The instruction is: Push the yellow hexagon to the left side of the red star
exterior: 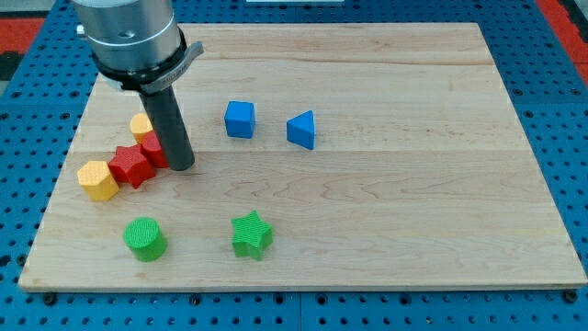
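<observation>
The yellow hexagon [97, 179] lies at the view's left, touching the left side of the red star [130, 165]. A second red block [153, 150] sits just up and right of the star, its shape partly hidden by the rod. A second yellow block [141, 126] lies above it, also partly hidden. My tip [181, 168] rests on the board right beside the second red block, to the right of the red star.
A blue cube [240, 119] and a blue triangular block [301, 130] lie right of the rod. A green cylinder [144, 238] and a green star [251, 233] lie near the view's bottom. The wooden board [413, 184] ends close to the hexagon's left.
</observation>
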